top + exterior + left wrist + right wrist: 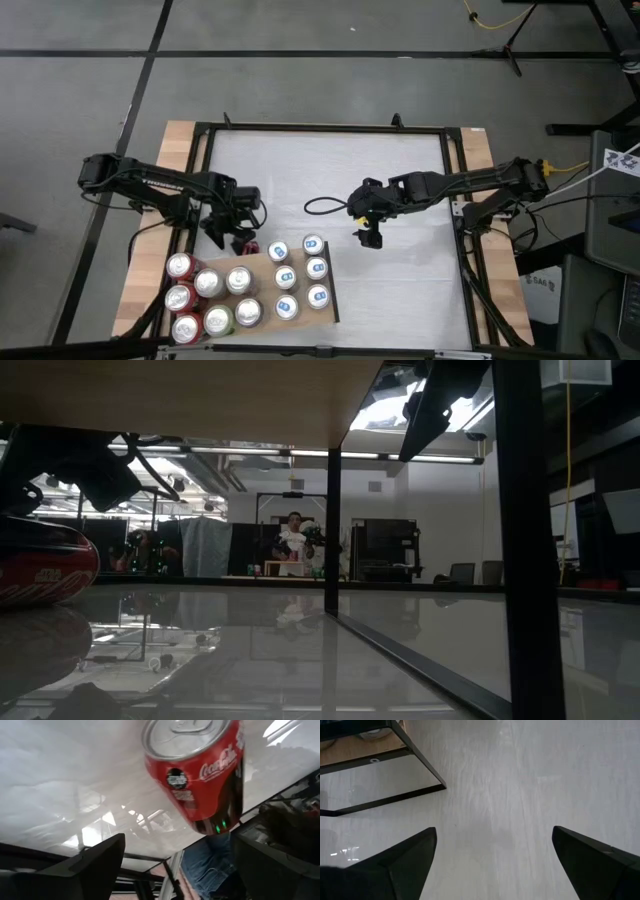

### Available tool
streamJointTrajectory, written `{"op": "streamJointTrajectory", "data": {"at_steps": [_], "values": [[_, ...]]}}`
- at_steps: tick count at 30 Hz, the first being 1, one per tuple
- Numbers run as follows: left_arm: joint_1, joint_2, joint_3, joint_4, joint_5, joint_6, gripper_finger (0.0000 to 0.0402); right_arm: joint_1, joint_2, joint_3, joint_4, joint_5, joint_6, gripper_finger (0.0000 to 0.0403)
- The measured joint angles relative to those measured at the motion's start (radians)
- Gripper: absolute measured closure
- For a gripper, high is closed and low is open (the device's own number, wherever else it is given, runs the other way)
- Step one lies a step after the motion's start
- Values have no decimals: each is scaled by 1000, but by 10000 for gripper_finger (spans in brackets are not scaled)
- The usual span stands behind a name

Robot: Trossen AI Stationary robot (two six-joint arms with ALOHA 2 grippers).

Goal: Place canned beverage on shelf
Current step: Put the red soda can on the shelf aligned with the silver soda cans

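Observation:
A red cola can [200,775] lies on its side on the white table just off the shelf's far edge; it also shows in the high view [247,246] and the low view [40,565]. My left gripper [180,845] is open near the can, and its fingers touch nothing; it also shows in the high view [232,232]. The shelf [300,323] is a raised wood panel at the near left, carrying several upright cans. My right gripper [368,238] is open and empty above the table's middle, and it also shows in its wrist view [494,832].
The shelf's dark legs and frame [332,530] stand on the table, and its corner [365,750] lies near my right gripper. A black cable loop [325,207] sticks out from my right arm's wrist. A person [292,545] stands far back in the room.

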Motion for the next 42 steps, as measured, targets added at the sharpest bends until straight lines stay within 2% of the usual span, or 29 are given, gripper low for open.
{"op": "streamJointTrajectory", "data": {"at_steps": [5,19,31,42], "values": [[-21,0,0,45,-14,-97,49,0,0,0,0,0,0,17],[-93,0,0,107,-137,-324,49,0,0,0,0,0,0,17],[-134,11,0,101,-270,-335,49,0,0,0,0,0,0,17],[-145,121,1,105,-299,-330,49,0,0,0,0,0,0,17]]}}
